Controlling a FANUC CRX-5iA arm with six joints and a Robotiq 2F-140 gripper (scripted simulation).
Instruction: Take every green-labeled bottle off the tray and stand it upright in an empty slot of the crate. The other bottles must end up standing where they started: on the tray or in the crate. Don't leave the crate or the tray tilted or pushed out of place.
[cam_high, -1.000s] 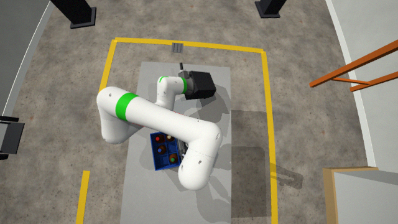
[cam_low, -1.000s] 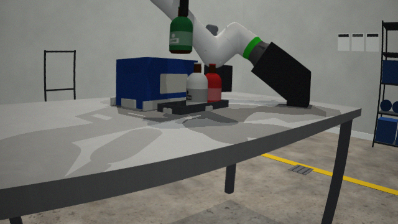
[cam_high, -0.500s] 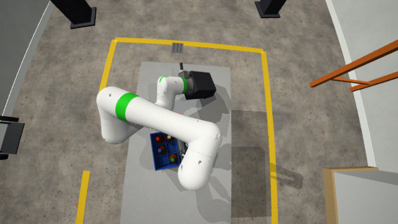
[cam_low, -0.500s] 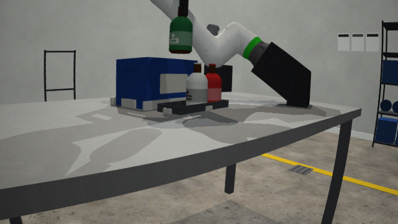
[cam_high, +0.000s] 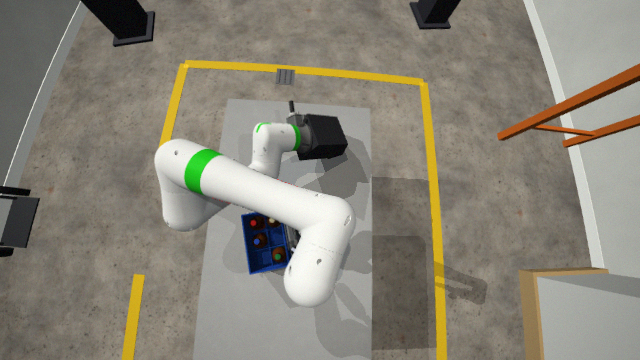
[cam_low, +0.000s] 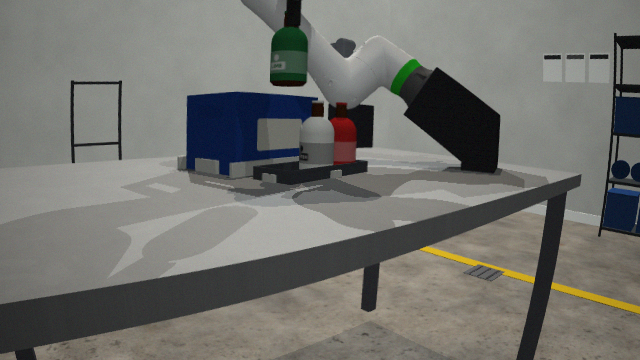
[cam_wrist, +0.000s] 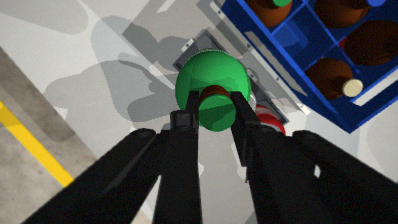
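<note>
One green-labeled bottle (cam_low: 289, 56) hangs upright above the tray (cam_low: 310, 172), its neck clamped in the tool (cam_wrist: 214, 107).

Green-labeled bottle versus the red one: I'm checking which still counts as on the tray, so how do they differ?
The green-labeled bottle hangs in the air above the tray, gripped at its neck by the gripper; the red-labeled bottle stands on the black tray beside the white-labeled bottle. The green one is held; the red one is untouched. Both are upright, with brown necks.
</note>
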